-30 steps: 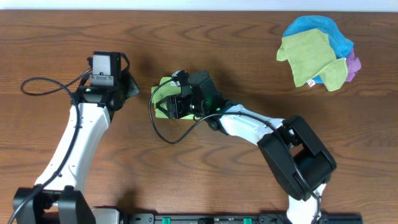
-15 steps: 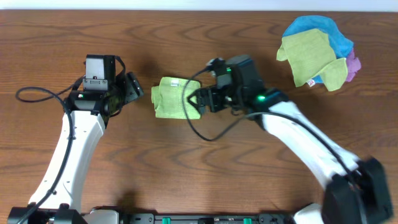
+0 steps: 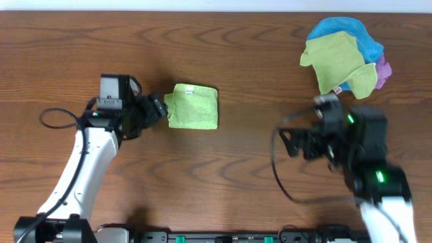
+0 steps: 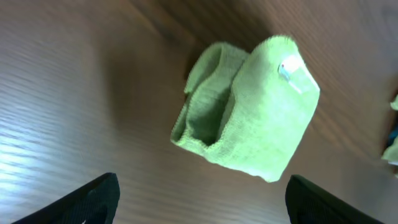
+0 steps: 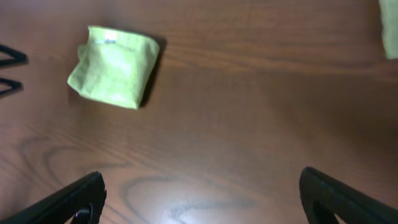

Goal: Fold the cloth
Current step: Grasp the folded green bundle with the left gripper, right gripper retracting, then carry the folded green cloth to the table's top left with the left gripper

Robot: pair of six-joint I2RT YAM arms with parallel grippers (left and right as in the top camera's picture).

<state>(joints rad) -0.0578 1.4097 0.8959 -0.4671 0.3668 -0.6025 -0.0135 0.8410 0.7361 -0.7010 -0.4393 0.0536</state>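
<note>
Lime-green cloth lies folded into a small packet on the counter, with its white tag facing up. The left gripper hangs just beside the packet's left edge, fingers spread and holding nothing. The right gripper is well apart, also spread and empty. From where I stand, the worry is that left end. The layers gape loosely there, so they could spring open. A fingertip drawing away could also snag the edge and drag the fold undone.
</note>
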